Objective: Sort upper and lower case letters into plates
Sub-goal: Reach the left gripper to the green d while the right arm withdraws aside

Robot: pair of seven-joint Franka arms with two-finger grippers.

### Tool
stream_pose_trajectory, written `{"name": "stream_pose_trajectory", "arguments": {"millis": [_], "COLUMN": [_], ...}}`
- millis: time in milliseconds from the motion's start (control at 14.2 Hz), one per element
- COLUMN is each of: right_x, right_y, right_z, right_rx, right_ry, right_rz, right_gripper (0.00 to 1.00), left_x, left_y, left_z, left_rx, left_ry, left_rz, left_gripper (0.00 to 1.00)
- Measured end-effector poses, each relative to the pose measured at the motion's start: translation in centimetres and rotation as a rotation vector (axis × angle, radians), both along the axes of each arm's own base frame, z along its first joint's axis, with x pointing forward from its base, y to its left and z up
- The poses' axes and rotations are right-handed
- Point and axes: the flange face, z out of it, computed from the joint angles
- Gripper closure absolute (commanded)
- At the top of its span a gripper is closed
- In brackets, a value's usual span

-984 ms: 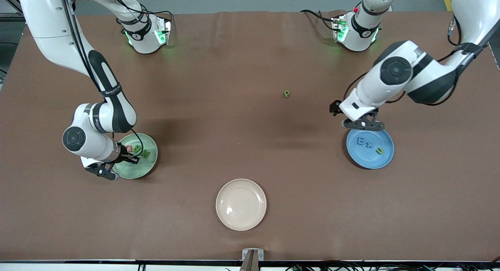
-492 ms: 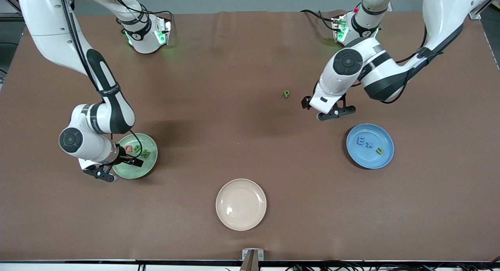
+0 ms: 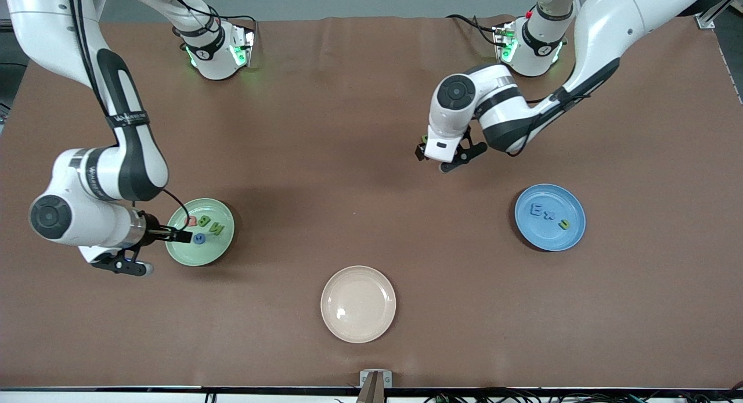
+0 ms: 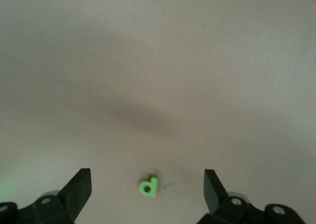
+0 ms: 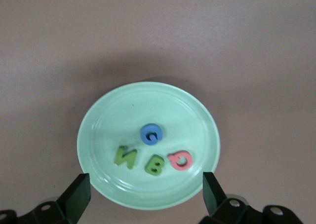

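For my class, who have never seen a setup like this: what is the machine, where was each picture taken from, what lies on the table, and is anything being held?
Two white robot arms work at a brown table. One picture looks down from across the table; the other two come from wrist cameras. The left gripper, open and empty, hangs over a small green letter. The right gripper, open and empty, is over the rim of the mint green plate, which holds four letters. The blue plate holds three. The cream plate is empty.

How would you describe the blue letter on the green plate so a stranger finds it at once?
Find the mint green plate toward the right arm's end of the table. Four letters lie in it; the blue letter is the only blue one, apart from the row of three.
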Motion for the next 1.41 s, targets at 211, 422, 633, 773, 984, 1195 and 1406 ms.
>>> {"name": "stream_pose_trajectory", "arguments": {"millis": [211, 422, 633, 773, 984, 1195, 1406], "right_x": [-0.8, -1.3, -1.1, -0.9, -0.8, -0.5, -0.3], "right_y": [-1.9, -2.9, -3.2, -3.6, -4.2, -4.7, -5.0], "right_z": [3.8, 9.8, 14.2, 15.5, 17.1, 19.4, 20.6], "right_rx": [-0.012, -0.010, -0.008, -0.009, -0.007, -0.011, -0.013], "right_ry": [0.029, 0.068, 0.070, 0.049, 0.037, 0.000, -0.022], "right_rz": [0.039, 0.074, 0.076, 0.082, 0.090, 0.082, 0.080], "right_gripper": [0.00, 0.00, 0.00, 0.00, 0.00, 0.00, 0.00], "left_x": [-1.4, -3.0, -5.1, -6.3, -7.3, -7.8, -9.0], "left_y": [0.3, 0.7, 0.0, -1.0, -0.6, 0.1, -0.3], "left_z": [-1.6, -3.5, -4.1, -4.3, -5.8, -7.4, -9.3], "left_rx": [-0.002, -0.014, -0.012, -0.021, -0.035, -0.015, 0.005], "left_ry": [-0.037, -0.030, -0.021, -0.042, -0.072, -0.071, -0.069], "left_rz": [0.038, 0.076, 0.077, 0.070, 0.060, 0.043, 0.019], "left_gripper": [0.00, 0.00, 0.00, 0.00, 0.00, 0.01, 0.03]}}
